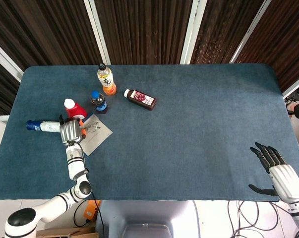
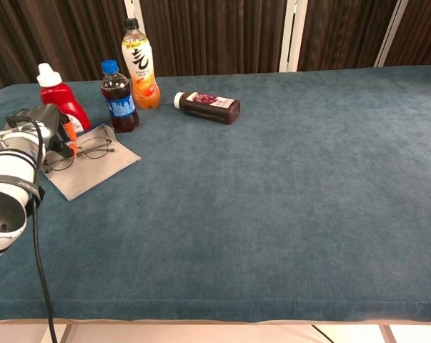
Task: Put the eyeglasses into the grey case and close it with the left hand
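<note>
One step in: my left hand (image 2: pixel 54 132) touches the eyeglasses (image 2: pixel 86 151) on the grey case (image 2: pixel 93 170), grip unclear. Next I must tuck them inside. Right hand (image 1: pixel 275 166) idles, fingers spread.

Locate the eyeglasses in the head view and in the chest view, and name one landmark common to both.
Head view: the eyeglasses lie on the grey case at left, beside the left hand.
Chest view: the eyeglasses sit at far left on the grey case.
Shared landmark: the red bottle stands just behind them in both.
</note>
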